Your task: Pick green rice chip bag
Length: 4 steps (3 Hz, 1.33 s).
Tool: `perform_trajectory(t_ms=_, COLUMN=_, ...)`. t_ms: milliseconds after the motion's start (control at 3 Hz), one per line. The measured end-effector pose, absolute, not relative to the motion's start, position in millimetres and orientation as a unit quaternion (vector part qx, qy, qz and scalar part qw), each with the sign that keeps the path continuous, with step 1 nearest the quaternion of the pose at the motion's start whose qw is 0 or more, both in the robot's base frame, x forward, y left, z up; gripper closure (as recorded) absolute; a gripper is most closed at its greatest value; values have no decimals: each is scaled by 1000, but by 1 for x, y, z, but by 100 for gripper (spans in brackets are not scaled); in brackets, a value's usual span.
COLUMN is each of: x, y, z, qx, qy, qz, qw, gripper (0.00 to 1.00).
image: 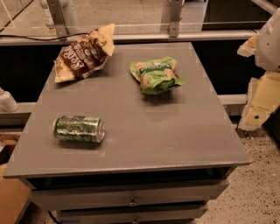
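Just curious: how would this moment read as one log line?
crumpled light-green foil rice chip bag: lying on grey table, ungrasped | end effector: beyond table's right edge

Robot lab or office test area, not home. Grey drawer cabinet [131, 135] serves as staging surface. Speckled hard floor [258, 188] right of cabinet. Metal rail [140, 37] and glass partition [131, 13] behind cabinet. Black cable [26, 37] on rail. Pale gripper [260, 103] right of cabinet, off its top.
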<state>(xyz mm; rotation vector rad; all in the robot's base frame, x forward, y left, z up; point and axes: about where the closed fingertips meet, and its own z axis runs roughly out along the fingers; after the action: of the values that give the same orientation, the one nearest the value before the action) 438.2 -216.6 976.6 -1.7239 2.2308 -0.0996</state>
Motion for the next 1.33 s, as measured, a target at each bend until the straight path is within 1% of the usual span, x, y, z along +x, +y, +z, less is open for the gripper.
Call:
perform_trajectory(t_ms=333, x=442, y=-210, z=974, qx=-605, qy=777, qz=-38, qw=169, gripper=0)
perform_trajectory(t_ms=667, x=462, y=-190, z=958, qx=-613, qy=765, qz=-31, qw=196, gripper=0)
perform_trajectory(t_ms=1333, x=540, y=-143, z=925, qx=-612, qy=745, qz=-6, qw=266, gripper=0)
